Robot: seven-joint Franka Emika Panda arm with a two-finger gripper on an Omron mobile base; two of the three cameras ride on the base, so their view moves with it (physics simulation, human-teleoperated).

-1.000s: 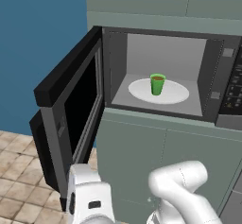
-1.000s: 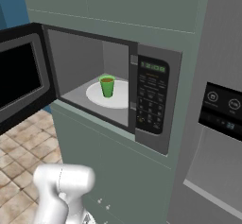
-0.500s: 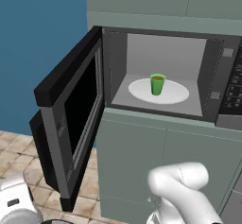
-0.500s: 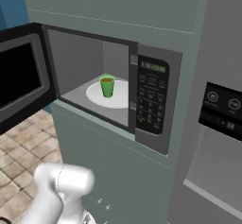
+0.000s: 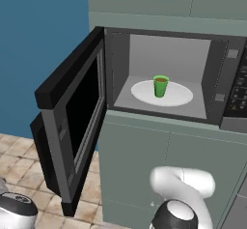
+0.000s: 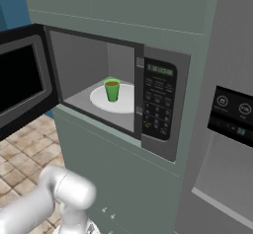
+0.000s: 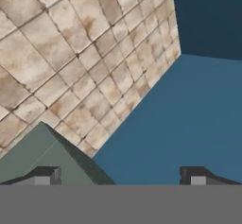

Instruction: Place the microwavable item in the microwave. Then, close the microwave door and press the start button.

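Since a second ago the arm's white link has stayed in the lower middle of the left base view and a black-and-white part now shows just below it; the green cup (image 5: 160, 85), microwave (image 6: 158, 104) and door have not shifted. The cup stands upright on the white turntable plate (image 5: 181, 95) inside the open microwave cavity. The microwave door (image 5: 72, 121) is swung wide open to the left, out over the tiled floor (image 7: 71, 53). The tool (image 7: 120, 176) is released, jaws spread wide and holding nothing, pointing along the floor toward a blue wall (image 7: 189, 124). A grey-green cabinet (image 5: 144, 165) sits below the microwave, the fridge (image 6: 227, 129) to its right.
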